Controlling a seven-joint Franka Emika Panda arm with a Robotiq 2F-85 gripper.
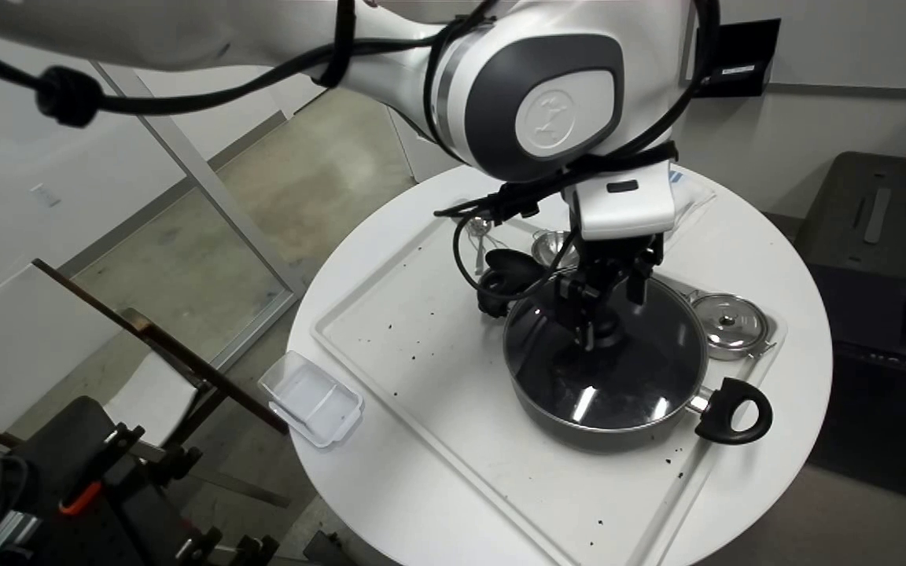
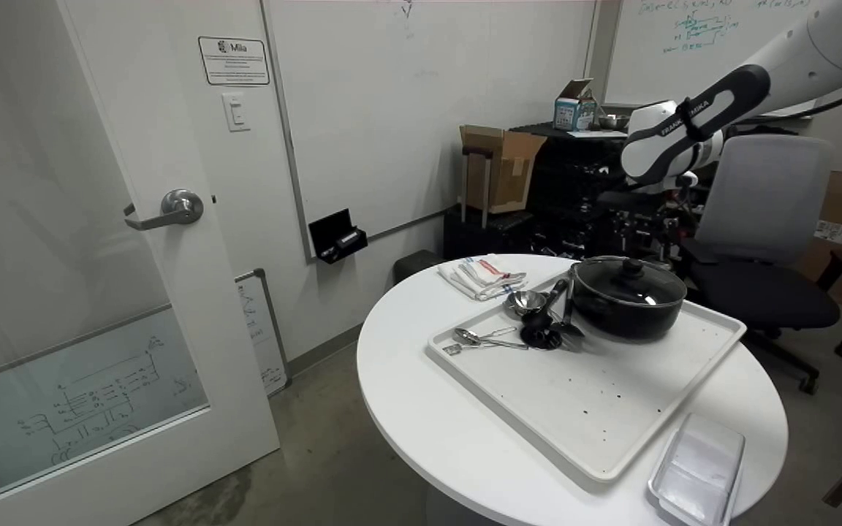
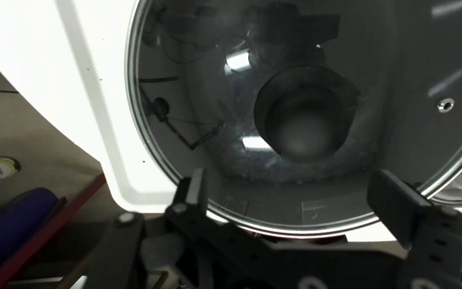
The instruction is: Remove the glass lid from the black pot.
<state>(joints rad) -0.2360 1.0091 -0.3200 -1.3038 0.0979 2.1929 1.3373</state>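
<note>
The glass lid [image 1: 535, 369] lies flat on the black pot [image 1: 591, 439] in both exterior views; the lid [image 2: 604, 283] and pot [image 2: 627, 321] show unobstructed in an exterior view. The lid's black knob [image 2: 632, 268] stands at its centre. My gripper [image 1: 612, 316] is over the lid around its middle, pointing down. In the wrist view my gripper [image 3: 289, 180] is open with nothing between its fingers. The knob [image 3: 305, 128] appears ahead of the fingertips, blurred and close to the camera, and the lid [image 3: 223, 108] fills most of the view. Contact with the knob cannot be told.
The pot stands on a white tray [image 1: 437, 377] on a round white table [image 1: 374, 244]. A looped pot handle [image 1: 738, 413] juts out. A small silver-lidded pot [image 1: 728, 322] and black utensils [image 2: 544, 325] lie close by. A clear plastic container [image 1: 315, 399] sits at the table edge.
</note>
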